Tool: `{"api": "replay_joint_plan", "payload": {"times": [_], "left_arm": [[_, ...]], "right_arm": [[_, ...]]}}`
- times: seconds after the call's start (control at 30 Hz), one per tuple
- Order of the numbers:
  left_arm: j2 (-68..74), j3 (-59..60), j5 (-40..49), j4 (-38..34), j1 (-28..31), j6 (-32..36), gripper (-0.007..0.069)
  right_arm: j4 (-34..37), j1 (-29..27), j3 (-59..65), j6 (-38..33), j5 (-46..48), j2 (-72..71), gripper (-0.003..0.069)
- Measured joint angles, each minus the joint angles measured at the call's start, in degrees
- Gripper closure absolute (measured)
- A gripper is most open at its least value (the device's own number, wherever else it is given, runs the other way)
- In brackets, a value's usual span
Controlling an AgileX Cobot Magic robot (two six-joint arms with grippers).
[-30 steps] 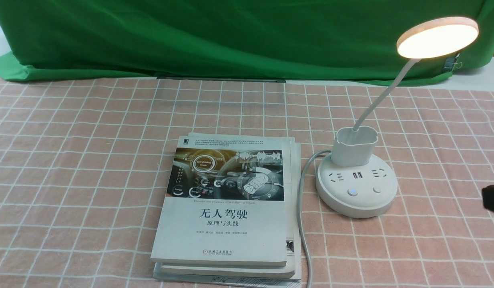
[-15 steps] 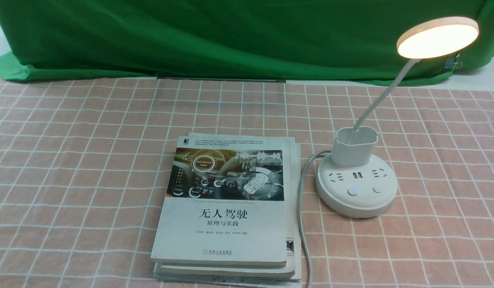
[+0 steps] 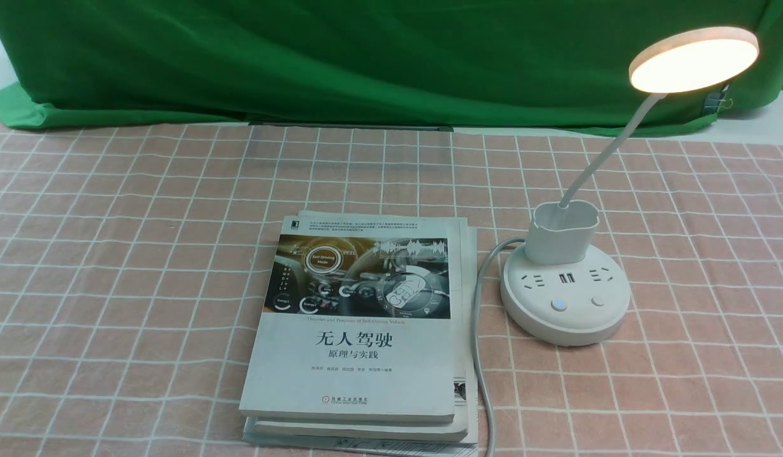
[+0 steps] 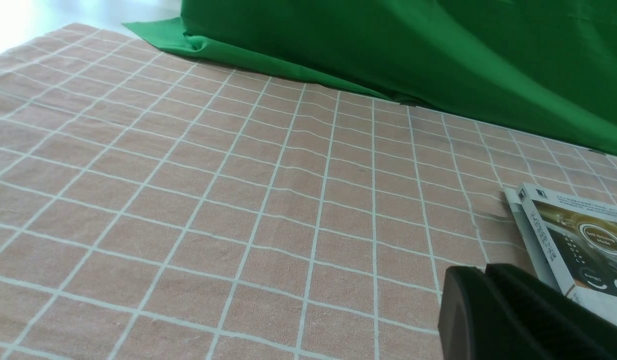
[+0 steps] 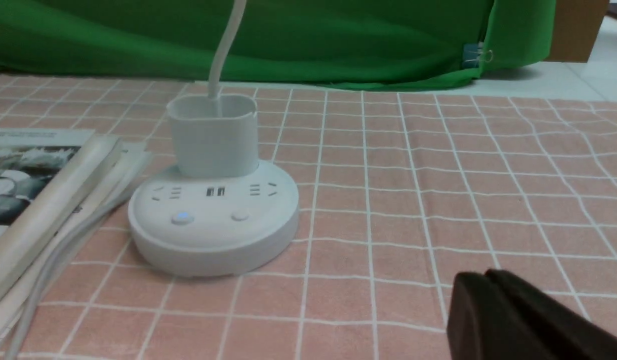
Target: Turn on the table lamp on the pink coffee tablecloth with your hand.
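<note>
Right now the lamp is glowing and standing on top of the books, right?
Not quite. The front view shows the table lamp glowing, but standing on the pink coffee tablecloth beside the books, not on them.

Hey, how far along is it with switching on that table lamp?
It looks done: the table lamp on the pink coffee tablecloth has its disc head glowing, and one button on the base shows blue. Nothing is in hand: the right gripper sits apart from the base with fingers together, touching nothing, and neither arm shows in the front view. Nothing visible is left.
</note>
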Motion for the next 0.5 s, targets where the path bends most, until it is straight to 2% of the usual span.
{"api": "replay_joint_plan", "payload": {"times": [0.23,0.5], "left_arm": [[0.0,0.0,-0.05,-0.05,0.0,0.0,0.0606],[0.0,0.0,0.0,-0.05,0.0,0.0,0.0606]], "right_arm": [[-0.52,-2.55,0.0,-0.05,2.49,-2.74,0.0633],[-0.58,-2.95,0.0,-0.05,2.76,-2.74,0.0625]]}}
